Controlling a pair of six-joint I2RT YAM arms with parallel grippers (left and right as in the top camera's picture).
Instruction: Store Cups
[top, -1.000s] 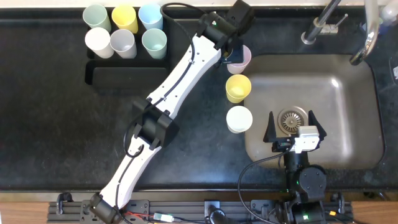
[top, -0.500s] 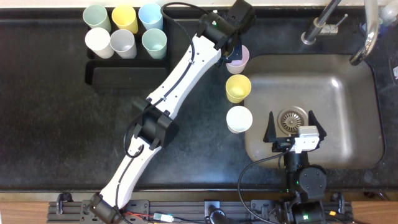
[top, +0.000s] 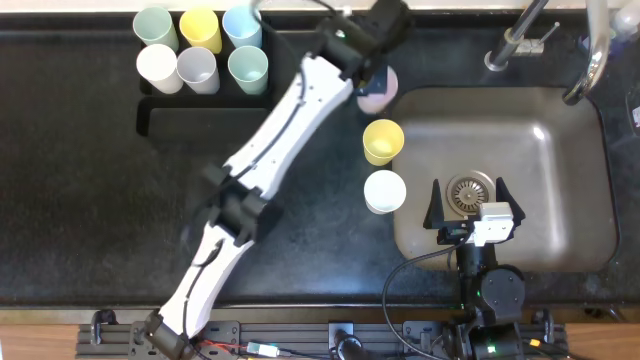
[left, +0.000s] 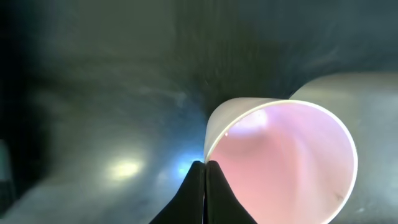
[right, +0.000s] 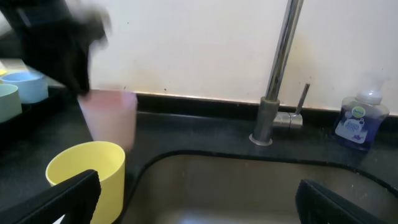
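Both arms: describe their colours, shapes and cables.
The left arm has long white links, black joints and a black left gripper with tapered fingers. The right arm is mostly black with a white wrist block, a black right gripper and a looping black cable.

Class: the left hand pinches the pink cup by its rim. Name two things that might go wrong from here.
The left hand grips the pink cup by one spot of rim, so it may slip. The yellow cup stands close by at the sink edge; a low swing might knock it in.
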